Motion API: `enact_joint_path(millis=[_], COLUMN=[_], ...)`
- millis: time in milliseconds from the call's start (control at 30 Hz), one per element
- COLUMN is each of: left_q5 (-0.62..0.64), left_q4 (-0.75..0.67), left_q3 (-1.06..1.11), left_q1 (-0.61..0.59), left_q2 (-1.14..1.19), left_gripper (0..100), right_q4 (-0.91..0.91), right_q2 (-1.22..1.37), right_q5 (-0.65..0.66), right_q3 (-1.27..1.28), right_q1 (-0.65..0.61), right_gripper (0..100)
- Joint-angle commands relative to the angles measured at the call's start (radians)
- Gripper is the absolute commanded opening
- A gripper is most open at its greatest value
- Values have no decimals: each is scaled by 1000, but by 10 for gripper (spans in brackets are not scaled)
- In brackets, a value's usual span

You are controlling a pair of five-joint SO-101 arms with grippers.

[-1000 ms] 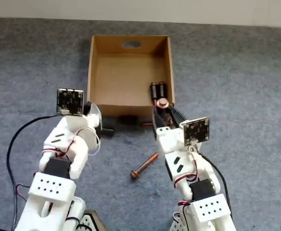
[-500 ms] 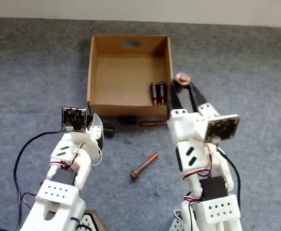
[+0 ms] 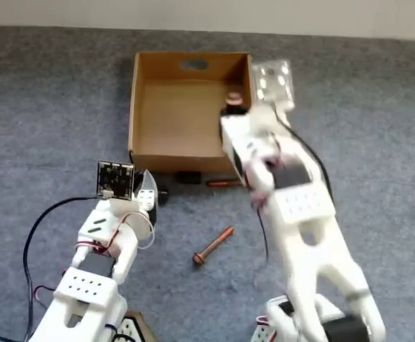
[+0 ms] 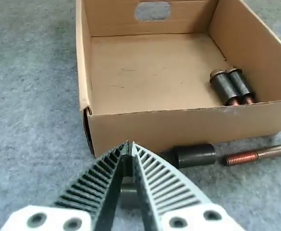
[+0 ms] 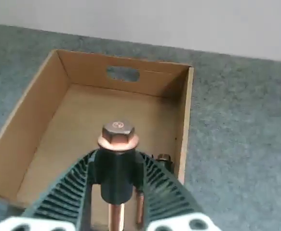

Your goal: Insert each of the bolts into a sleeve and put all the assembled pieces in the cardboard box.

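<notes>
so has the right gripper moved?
Yes. The right gripper, shut on a sleeved bolt, went from the near wall of the cardboard box to above its inside.

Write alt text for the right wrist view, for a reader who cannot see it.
The right gripper holds a dark sleeve with a copper bolt through it, above an open cardboard box on grey carpet. Another bolt head shows inside the box, by a side wall.

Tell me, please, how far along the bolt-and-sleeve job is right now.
Done: two assembled pieces lie in the cardboard box. In hand: the right gripper holds a third assembly over the box, not yet released. Remaining: two loose sleeves and a bolt in front of the box, plus another bolt on the carpet, all unassembled; the left gripper is shut near them.
</notes>
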Motion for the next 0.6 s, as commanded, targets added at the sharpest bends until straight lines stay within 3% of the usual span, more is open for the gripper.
enact_joint_path(millis=[0,133,433,567], left_q5=[5,5,5,5], left_q4=[-20,-20,-20,-20], left_q3=[-7,-7,-7,-7], left_q1=[13,13,13,13], left_q2=[-19,-19,-19,-19], left_gripper=[10,10,10,11], right_q4=[18,61,74,223], right_q2=[173,384,817,920], right_q5=[-120,-212,-216,-215], right_q3=[-229,-409,-762,-898], right_q1=[-7,-8,-8,-8], right_gripper=[6,6,6,6])
